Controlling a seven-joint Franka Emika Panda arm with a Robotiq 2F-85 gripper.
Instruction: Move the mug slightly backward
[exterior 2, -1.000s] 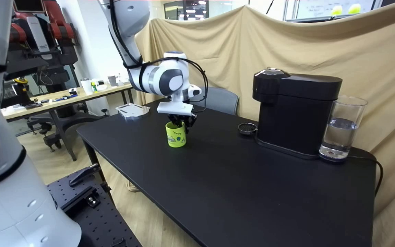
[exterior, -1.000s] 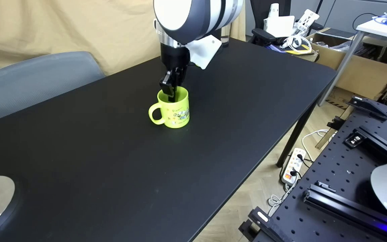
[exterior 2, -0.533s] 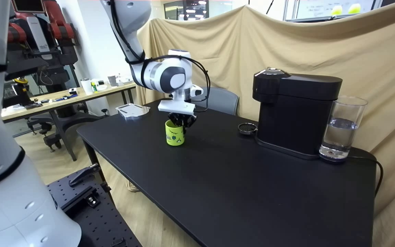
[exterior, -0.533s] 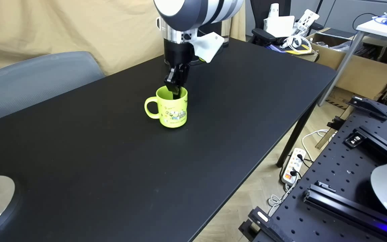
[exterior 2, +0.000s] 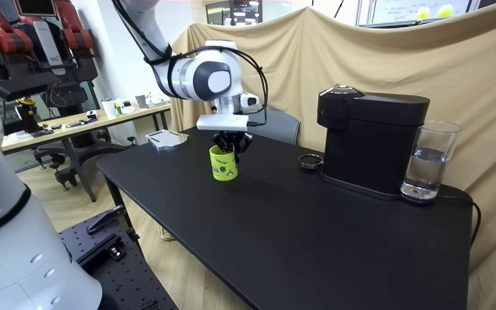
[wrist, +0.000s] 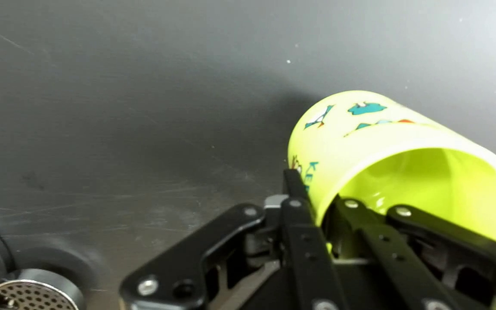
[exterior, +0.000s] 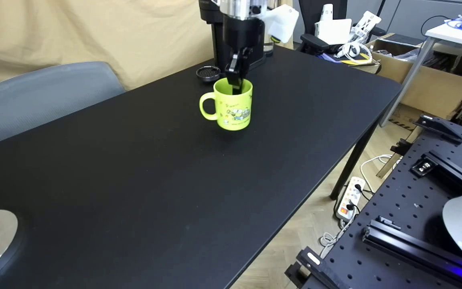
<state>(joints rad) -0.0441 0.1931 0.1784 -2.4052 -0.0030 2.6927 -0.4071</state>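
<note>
The fingers (wrist: 294, 189) are closed on the wall of the mug (exterior: 234, 110): in the wrist view one lies outside it and one inside. The mug is about upright, and in an exterior view its handle (exterior: 203, 107) points left. It seems to hang just above the surface (exterior: 146, 192) rather than stand on it, though the gap is hard to judge. In an exterior view the grate (exterior 2: 311, 161) and the machine (exterior 2: 373, 146) are to its right, well apart from it.

So the grasp is done, the lift probably too, and carrying the mug back is likely the step in hand. Left to do, by my reading: finish the carry, lower the mug, part the fingers and draw them out. No mark shows where it should end, so how much of the move is left I cannot tell.
</note>
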